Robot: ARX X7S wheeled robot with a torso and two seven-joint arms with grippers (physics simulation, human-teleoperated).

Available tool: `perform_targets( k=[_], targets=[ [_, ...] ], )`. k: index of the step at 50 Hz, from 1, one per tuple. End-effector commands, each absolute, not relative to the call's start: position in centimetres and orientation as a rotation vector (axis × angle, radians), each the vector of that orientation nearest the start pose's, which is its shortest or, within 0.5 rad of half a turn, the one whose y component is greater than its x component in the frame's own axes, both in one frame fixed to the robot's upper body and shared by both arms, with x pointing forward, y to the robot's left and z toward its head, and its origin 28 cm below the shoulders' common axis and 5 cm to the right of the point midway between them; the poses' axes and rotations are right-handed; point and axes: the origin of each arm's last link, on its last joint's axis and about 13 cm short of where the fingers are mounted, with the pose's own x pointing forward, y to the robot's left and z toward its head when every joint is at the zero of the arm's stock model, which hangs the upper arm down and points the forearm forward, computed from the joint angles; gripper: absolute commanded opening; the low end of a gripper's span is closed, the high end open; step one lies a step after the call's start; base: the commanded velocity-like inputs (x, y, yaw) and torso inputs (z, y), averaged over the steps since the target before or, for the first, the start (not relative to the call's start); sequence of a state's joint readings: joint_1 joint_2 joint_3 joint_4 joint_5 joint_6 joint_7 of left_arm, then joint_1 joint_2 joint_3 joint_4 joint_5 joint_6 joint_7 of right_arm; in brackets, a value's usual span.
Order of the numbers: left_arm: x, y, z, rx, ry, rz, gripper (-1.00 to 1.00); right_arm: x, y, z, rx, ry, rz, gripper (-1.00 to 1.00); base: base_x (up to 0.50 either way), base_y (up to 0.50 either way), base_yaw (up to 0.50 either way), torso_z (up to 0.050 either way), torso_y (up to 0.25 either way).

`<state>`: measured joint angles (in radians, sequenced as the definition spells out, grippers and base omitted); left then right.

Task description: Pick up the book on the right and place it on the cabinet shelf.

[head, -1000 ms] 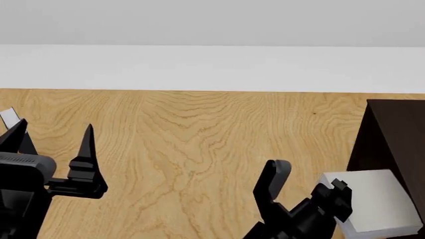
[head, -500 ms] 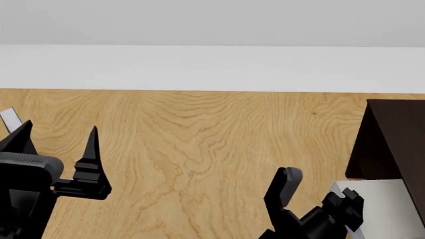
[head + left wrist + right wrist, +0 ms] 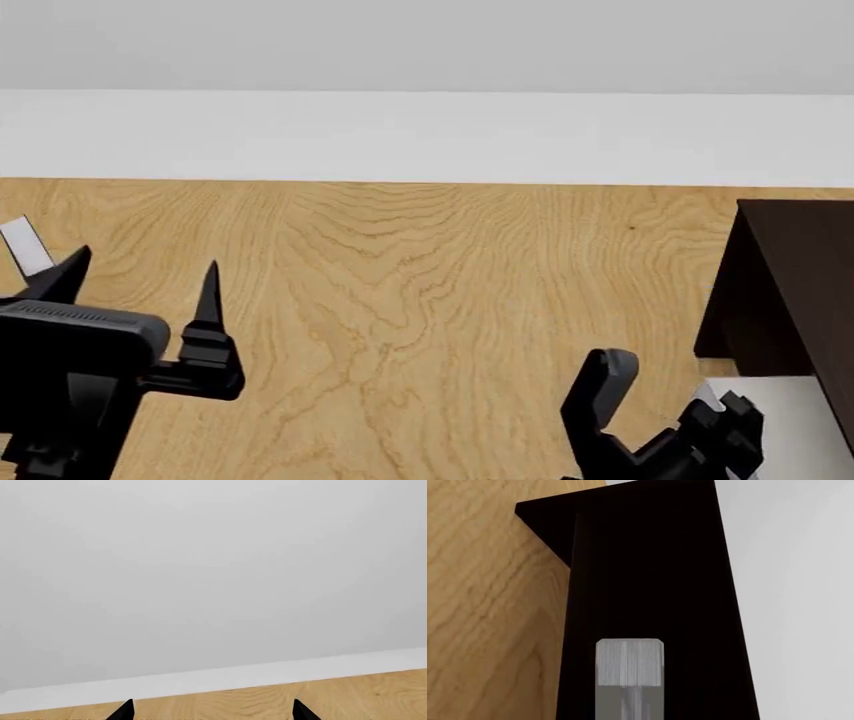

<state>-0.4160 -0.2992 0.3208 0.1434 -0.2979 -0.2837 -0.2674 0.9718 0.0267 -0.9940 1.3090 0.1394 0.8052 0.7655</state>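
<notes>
Two grippers low: left gripper [image 3: 140, 300] splayed wide over bare floor [image 3: 400, 280]; right gripper [image 3: 667, 420] clamping the book [image 3: 801, 420] beside dark cabinet [image 3: 787, 290]. No readable writing.

Light-grey book [image 3: 798, 425], near-black cabinet [image 3: 794, 285]

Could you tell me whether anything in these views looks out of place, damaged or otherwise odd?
Nothing stands out. The book shows beside the right gripper by the dark cabinet, the left gripper is open over bare wooden floor, and nothing looks spilled or broken.
</notes>
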Motion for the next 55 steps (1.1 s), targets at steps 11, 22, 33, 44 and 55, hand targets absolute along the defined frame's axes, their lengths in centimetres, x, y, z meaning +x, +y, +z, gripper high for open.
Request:
perform_targets(
  k=[11, 22, 33, 44, 55],
  targets=[
    [29.2, 20.5, 10.5, 0.105, -0.154, -0.063, 1.00, 33.3, -14.9, 3.4, -1.461, 0.637, -0.652, -1.00, 0.00, 0.00, 0.00, 0.001, 0.001],
    [29.3, 20.4, 10.4, 0.111, -0.146, -0.067, 1.00, 33.0, -15.6, 3.4, -1.468, 0.682, -0.666, -1.00, 0.00, 0.00, 0.00, 0.000, 0.002],
    [29.4, 20.3, 10.2, 0.115, -0.142, -0.069, 1.00, 32.5, -15.9, 3.0, -1.470, 0.730, -0.660, -1.00, 0.00, 0.00, 0.00, 0.000, 0.001],
    [29.3, 20.3, 10.2, 0.116, -0.142, -0.072, 1.00, 32.0, -15.4, 2.1, -1.465, 0.736, -0.627, -1.00, 0.00, 0.00, 0.00, 0.000, 0.001],
    [29.3, 20.2, 10.2, 0.116, -0.142, -0.075, 1.00, 31.8, -15.3, 1.8, -1.456, 0.739, -0.615, 1.00, 0.00, 0.00, 0.00, 0.001, 0.001]
  ],
)
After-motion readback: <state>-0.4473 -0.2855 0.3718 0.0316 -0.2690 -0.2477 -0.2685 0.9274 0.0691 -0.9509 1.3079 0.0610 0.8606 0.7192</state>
